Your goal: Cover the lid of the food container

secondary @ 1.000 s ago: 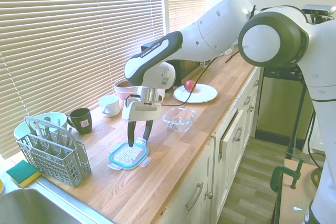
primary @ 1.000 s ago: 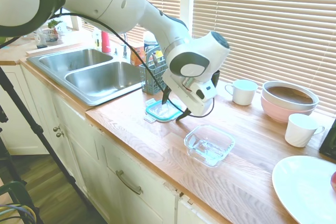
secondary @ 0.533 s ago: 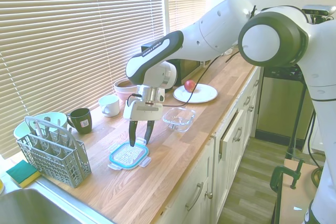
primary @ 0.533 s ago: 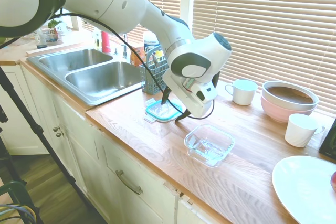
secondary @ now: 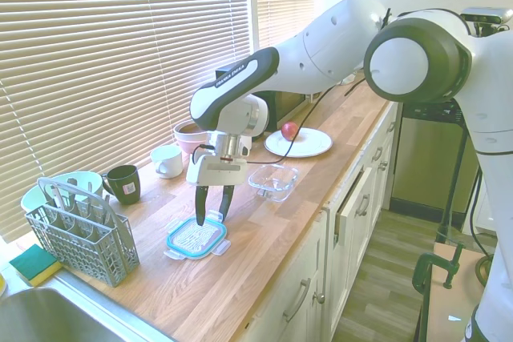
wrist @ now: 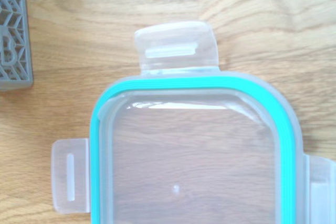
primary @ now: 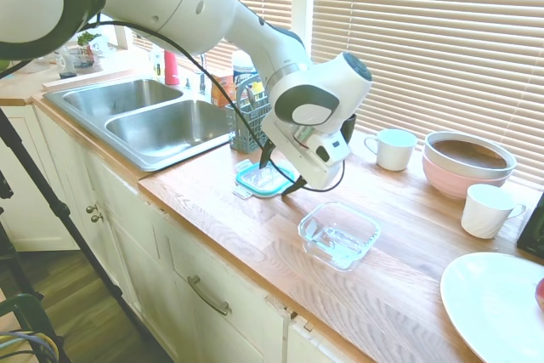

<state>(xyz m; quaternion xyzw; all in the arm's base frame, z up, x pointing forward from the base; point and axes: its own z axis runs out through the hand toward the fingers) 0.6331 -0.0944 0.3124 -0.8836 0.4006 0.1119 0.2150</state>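
A wooden kitchen counter (secondary: 264, 238) runs under slatted window blinds, with a grey plastic cutlery basket (secondary: 76, 230) at its left end in the second exterior view. Right of the basket, the flat rounded-square lid with a clear centre and teal rim (secondary: 197, 237) (primary: 265, 178) (wrist: 194, 150) lies flat on the wood, and the white arm's gripper (secondary: 211, 215) points down just above its far edge, jaws parted and holding nothing. Further right, well apart from the lid, the small clear glass rounded-square food container (secondary: 273, 180) (primary: 338, 234) sits uncovered.

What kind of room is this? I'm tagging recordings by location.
Most likely a home kitchen: a double steel sink set in a wooden countertop, a cutlery drainer beside it, mugs by the window.
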